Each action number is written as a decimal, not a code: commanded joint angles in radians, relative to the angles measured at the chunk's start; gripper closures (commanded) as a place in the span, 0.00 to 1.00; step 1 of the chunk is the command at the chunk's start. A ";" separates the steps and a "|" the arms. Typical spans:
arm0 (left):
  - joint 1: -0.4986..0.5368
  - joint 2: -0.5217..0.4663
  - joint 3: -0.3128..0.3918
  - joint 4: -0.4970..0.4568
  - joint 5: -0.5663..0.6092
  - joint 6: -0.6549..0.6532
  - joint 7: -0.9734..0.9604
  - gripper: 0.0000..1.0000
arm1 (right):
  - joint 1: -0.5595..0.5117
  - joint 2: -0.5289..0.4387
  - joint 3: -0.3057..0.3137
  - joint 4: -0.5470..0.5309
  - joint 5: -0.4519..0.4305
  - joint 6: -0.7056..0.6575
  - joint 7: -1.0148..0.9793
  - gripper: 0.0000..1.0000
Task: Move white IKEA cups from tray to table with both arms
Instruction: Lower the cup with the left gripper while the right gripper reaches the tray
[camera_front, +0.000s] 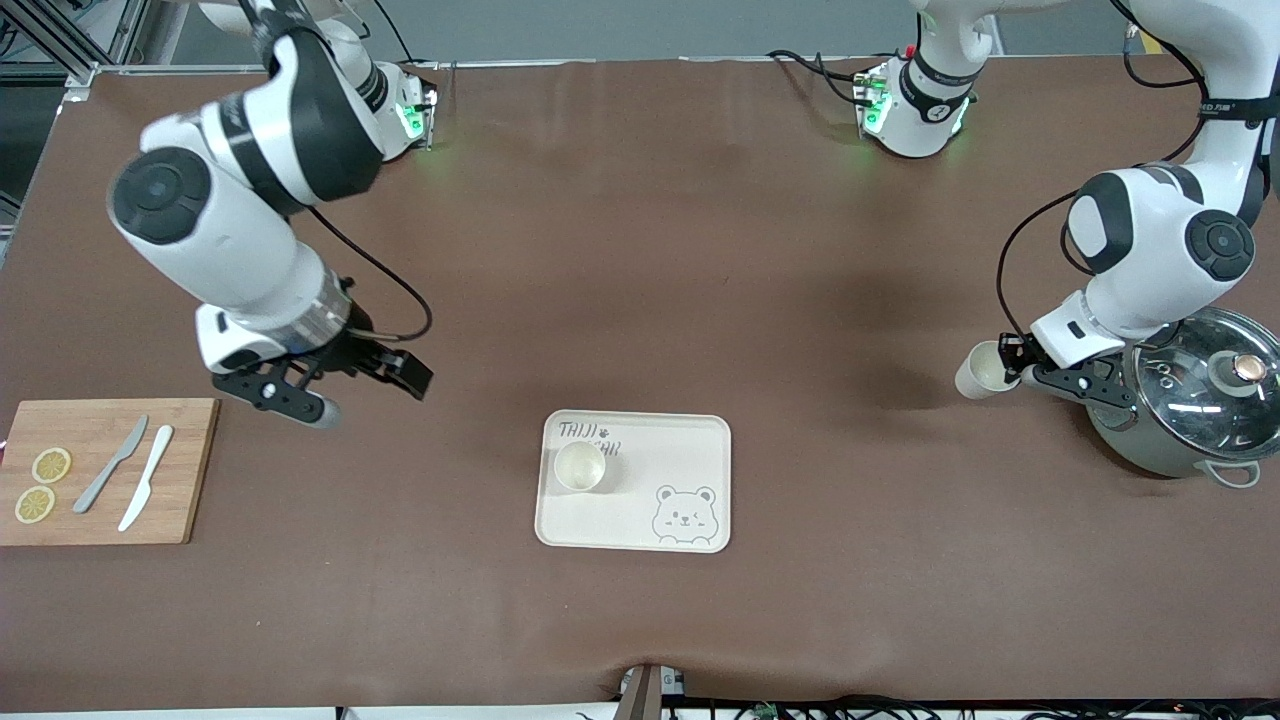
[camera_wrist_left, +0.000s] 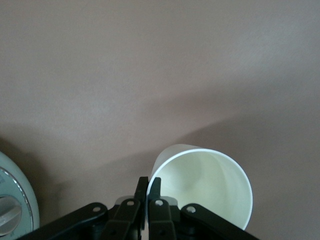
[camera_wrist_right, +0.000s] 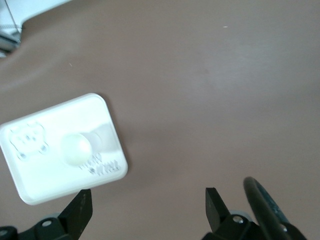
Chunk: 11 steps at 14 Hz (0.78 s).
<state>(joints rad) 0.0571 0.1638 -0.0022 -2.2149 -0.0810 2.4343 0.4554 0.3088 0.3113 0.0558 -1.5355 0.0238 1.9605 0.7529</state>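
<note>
Brown table cloth is spreading wide, with the tray (camera_front: 690, 445) as our landmark. One cup (camera_front: 580, 466) is sitting upright on the tray (near its printed lettering). Toward the left arm's end from the tray, the left gripper (camera_front: 1022, 373) is pinching the second cup's (camera_front: 980, 369) rim, just beside the pot (camera_front: 1190, 405). Toward the right arm's end, the right gripper (camera_front: 370, 390) is hanging over bare cloth beside the board (camera_front: 190, 470), fingers spread apart.

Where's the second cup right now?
The second cup is pinched by its rim in the shut left gripper, up beside the lidded pot at the left arm's end of the table.
</note>
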 joint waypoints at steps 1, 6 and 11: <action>0.046 -0.030 -0.006 -0.052 -0.029 0.037 0.083 1.00 | 0.032 0.087 -0.008 0.064 -0.001 0.076 0.118 0.00; 0.089 -0.014 -0.006 -0.109 -0.087 0.113 0.189 1.00 | 0.107 0.271 -0.007 0.222 -0.147 0.014 0.067 0.00; 0.087 0.003 -0.007 -0.134 -0.186 0.147 0.279 1.00 | 0.136 0.422 -0.011 0.376 -0.154 0.041 0.042 0.00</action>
<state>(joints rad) 0.1392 0.1667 -0.0027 -2.3318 -0.2312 2.5503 0.6955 0.4514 0.6702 0.0506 -1.2508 -0.1089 2.0019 0.8135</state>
